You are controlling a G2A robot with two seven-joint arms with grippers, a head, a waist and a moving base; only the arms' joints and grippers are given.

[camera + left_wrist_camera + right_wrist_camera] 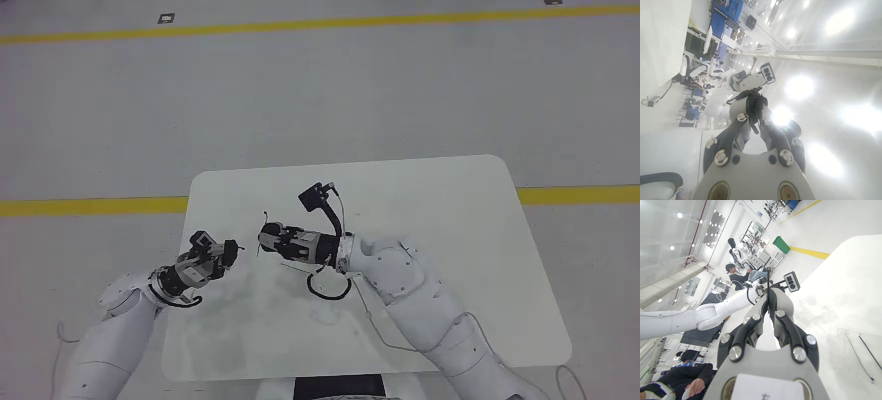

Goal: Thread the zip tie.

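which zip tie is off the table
The zip tie clamped in the right hand, held up in the air; the loose zip ties lie flat on the table.

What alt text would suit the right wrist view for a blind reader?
The robot's right claw is shut on a thin black plastic zip tie, which sticks out beyond the claw. Behind it is the robot's other white arm, over a white table.

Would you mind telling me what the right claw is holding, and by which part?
The right claw pinches the black zip tie along its strap, head end free.
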